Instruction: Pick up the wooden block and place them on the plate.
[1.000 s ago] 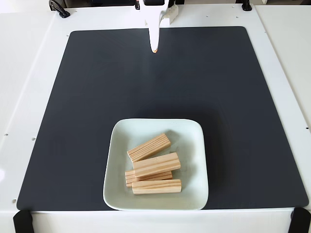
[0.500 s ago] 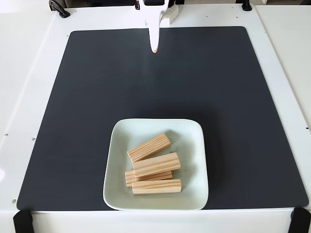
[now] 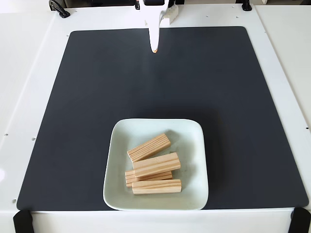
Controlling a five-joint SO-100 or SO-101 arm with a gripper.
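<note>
Four wooden blocks lie gathered inside the plate [image 3: 116,194] near the front edge of the white bench [image 3: 29,87], while the robot's pincer [image 3: 154,49] hangs at the far side of the dark mat [image 3: 233,97], well apart from the dish. Seen from the fixed view, the upper block [image 3: 149,147] sits at a slant toward the plate's middle; the second block [image 3: 156,164] rests just below it and lies partly over the third block [image 3: 130,176], of which little more than the left end and lower edge shows; the fourth block [image 3: 156,186] lies nearly level along the front, touching the pile. The loose, overlapping heap suggests each piece was let go over the dish rather than set down in a row, the raised rim keeping them from sliding out. No block lies on the mat, so the task looks complete. The pincer carries nothing; its fingers appear as one narrow white wedge with an orange tip, pointing down, and seem to be drawn together, though the angle leaves little to judge by. Its place at the mat's far edge, close to the arm's base, reads as a resting pose clear of the plate
</note>
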